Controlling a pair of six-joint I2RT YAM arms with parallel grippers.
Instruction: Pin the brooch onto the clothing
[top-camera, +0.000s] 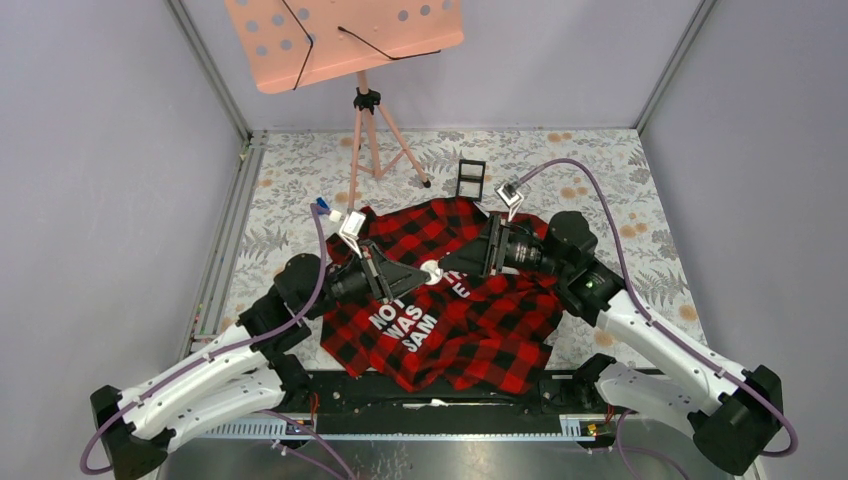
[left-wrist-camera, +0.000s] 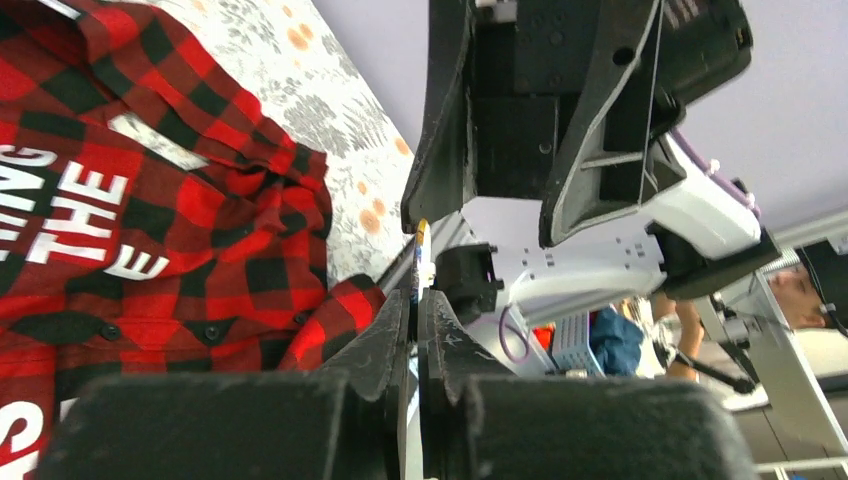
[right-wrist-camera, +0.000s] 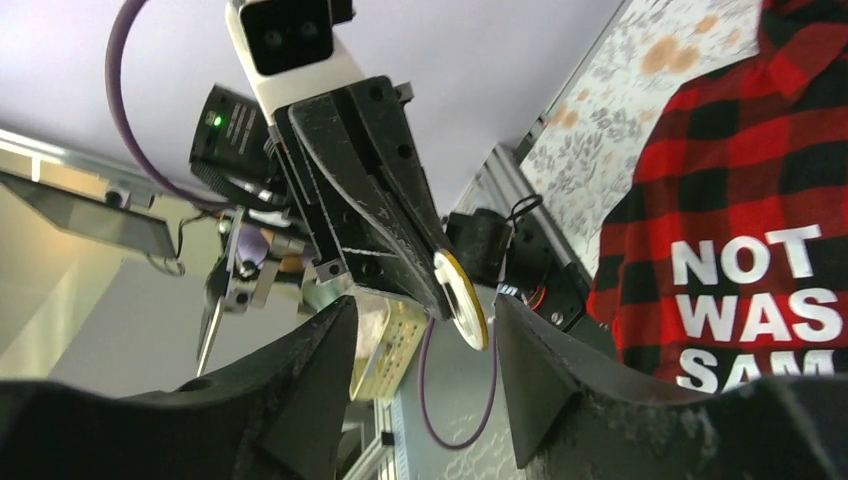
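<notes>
The clothing (top-camera: 470, 320), a red-and-black check shirt with white letters, lies spread on the table and also shows in the left wrist view (left-wrist-camera: 150, 230) and the right wrist view (right-wrist-camera: 760, 200). Above its middle the two grippers meet tip to tip. My left gripper (top-camera: 415, 272) is shut on the brooch (top-camera: 430, 268), a small pale disc with a yellowish rim (right-wrist-camera: 462, 298). In the left wrist view the brooch (left-wrist-camera: 423, 250) appears edge-on, sticking out past the closed left gripper (left-wrist-camera: 415, 330). My right gripper (right-wrist-camera: 425, 350) stands open, its fingers on either side of the disc without touching it.
A pink music stand (top-camera: 345, 40) on a tripod stands at the back. A small black square frame box (top-camera: 470, 178) sits behind the shirt. A floral cloth (top-camera: 620, 190) covers the table.
</notes>
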